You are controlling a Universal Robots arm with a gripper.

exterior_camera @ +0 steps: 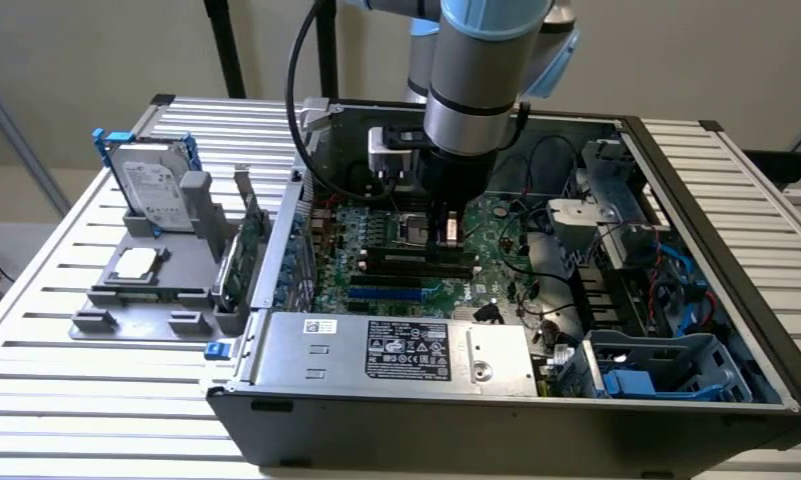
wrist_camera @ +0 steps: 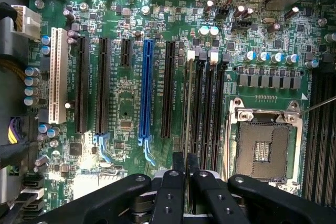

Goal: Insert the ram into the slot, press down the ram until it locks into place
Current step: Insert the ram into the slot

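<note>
Now, claw (wrist_camera: 186,169) tight around thin green ram (wrist_camera: 187,108), edge-on at long black slot (wrist_camera: 191,77)

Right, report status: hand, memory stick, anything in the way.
Hand shut on memory stick, seen edge-on. Stick stands along black slot beside processor socket; lock state unclear. Nothing lying across the slot.

Soft, even indoor light fills the exterior view. The slatted desk (exterior_camera: 53,300) at the left of the frame is bright and washes out along the bottom edge. Shade deepens inside the computer case (exterior_camera: 507,400) under the arm (exterior_camera: 474,90). In the wrist view the motherboard (wrist_camera: 126,108) is evenly lit, glare glints on the metal socket frame (wrist_camera: 262,116), and the gripper (wrist_camera: 186,157) is dark.
</note>
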